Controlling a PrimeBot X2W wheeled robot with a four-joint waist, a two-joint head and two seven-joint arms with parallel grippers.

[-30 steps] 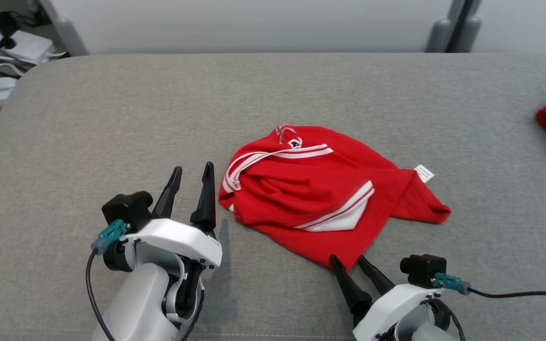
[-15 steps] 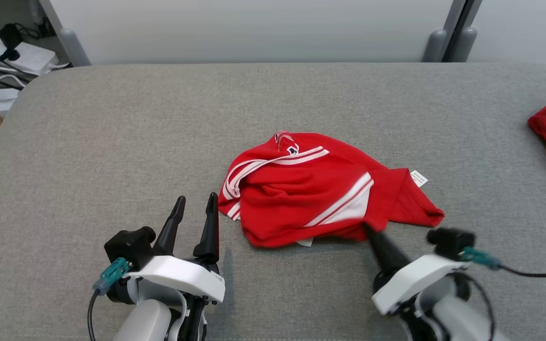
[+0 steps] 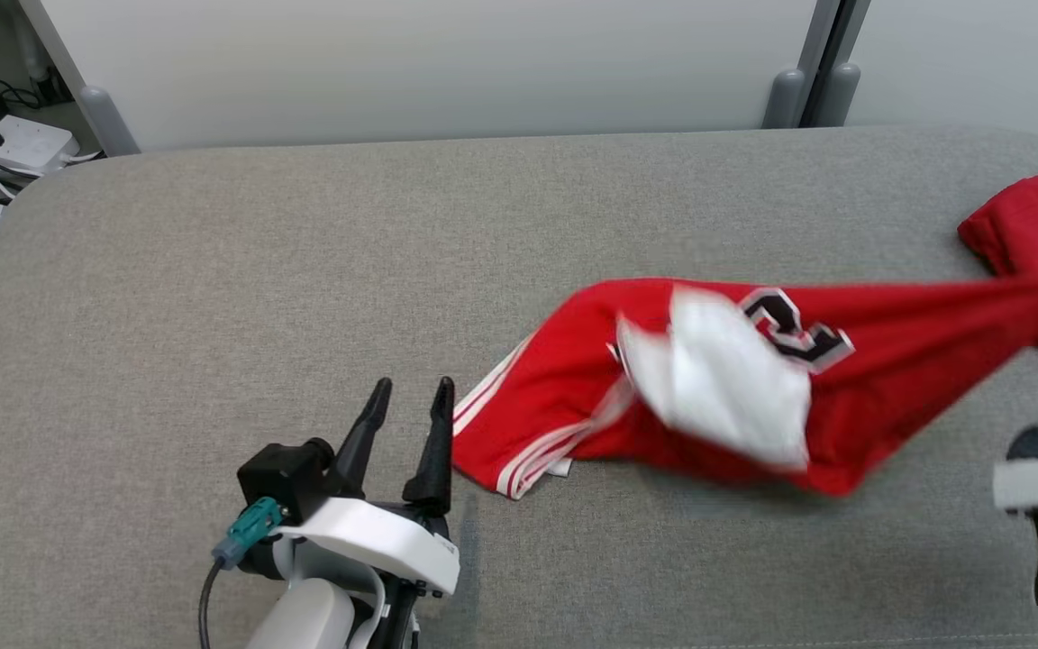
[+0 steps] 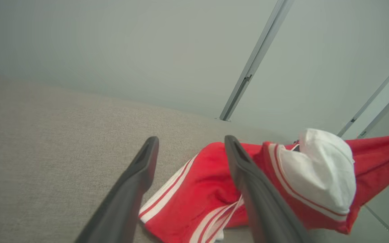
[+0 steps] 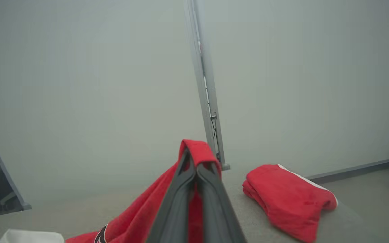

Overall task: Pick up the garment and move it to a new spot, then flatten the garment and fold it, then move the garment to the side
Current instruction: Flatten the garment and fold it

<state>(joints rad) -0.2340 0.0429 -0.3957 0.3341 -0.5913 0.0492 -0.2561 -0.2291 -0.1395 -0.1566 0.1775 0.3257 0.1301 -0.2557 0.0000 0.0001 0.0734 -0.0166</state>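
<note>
Now holding the garment (image 3: 717,379) by one red edge, pinched flat between the shut right jaws, with a fold draped over their tips. Pulled out of the crumpled heap of a second ago into a long band, running from those jaws across to just beside the left jaws. Lifted at the gripped end, with the striped hem trailing on the counter (image 3: 303,270). Turned over in the pull too, baring a white patch and a black-edged numeral. Blurred through the middle, so probably swinging. Left jaws wide and empty, fingers (image 4: 127,189) pointing past the hem, gripping nothing. Beyond the right jaws, a second red piece (image 5: 289,199), folded, lying near the held cloth. Reads as pick-up done and the move to a new spot under way, with flattening and folding not yet begun. Worth watching for the tail dragging into that folded piece.
</note>
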